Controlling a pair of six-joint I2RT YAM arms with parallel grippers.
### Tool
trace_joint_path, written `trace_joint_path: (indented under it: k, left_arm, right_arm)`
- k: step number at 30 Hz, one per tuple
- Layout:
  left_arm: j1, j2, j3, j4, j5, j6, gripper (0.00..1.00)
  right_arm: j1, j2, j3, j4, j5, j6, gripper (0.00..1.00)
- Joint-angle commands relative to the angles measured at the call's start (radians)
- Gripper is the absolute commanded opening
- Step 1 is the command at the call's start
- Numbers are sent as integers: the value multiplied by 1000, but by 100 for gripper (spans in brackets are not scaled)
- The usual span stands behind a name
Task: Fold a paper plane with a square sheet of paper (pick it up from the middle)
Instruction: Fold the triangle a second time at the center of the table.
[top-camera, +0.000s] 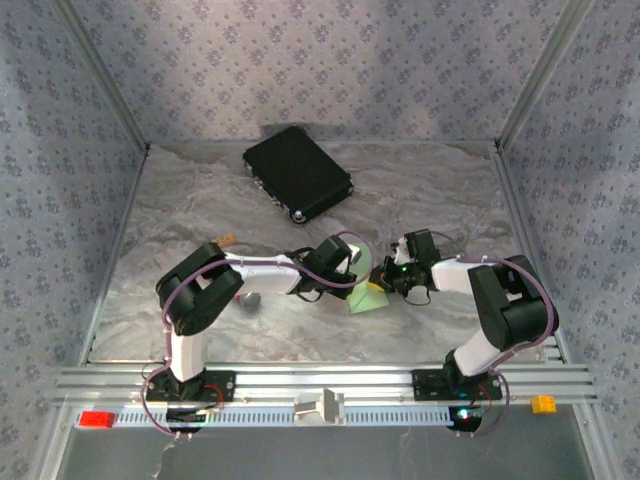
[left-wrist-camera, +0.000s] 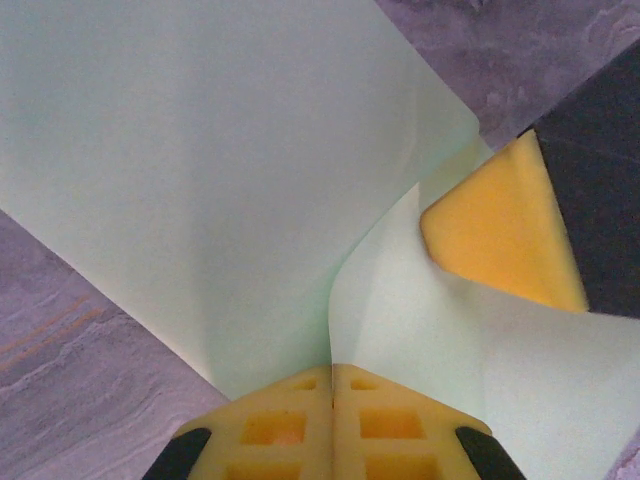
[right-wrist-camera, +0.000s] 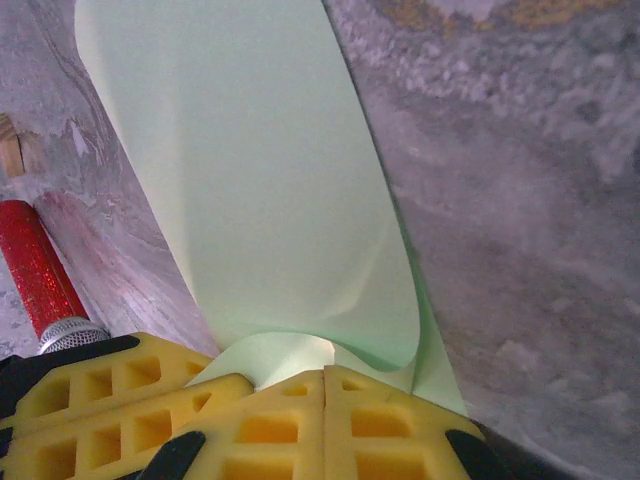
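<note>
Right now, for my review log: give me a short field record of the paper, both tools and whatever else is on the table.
paper: light green, bent into a curve, pinched by both tools
left tool: shut on paper
right tool: shut on paper, close to the left tool
case: black, closed, at the far side of the table, apart from the paper
red-handled item: lying on the table, untouched
fold state: not yet a dart shape

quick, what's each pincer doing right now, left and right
left pincer: closed, pinching the green paper sheet
right pincer: closed, pinching the same green paper sheet
</note>
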Motion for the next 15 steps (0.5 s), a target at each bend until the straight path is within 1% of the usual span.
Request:
trace_joint_path:
  k: [1, 8, 11, 15]
  left_arm:
    - [5, 24, 3, -50, 1, 16, 0]
    - [5, 26, 2, -55, -1, 18, 0]
    - [5, 26, 1, -55, -2, 17, 0]
    - [5, 27, 2, -54, -2, 15, 0]
  right_arm:
    - [-23, 13, -24, -45, 44, -26, 3]
    - [-41, -47, 53, -70, -47, -25, 4]
    - [-46, -28, 75, -69, -71, -39, 3]
    - [-47, 21, 61, -54, -68, -46, 4]
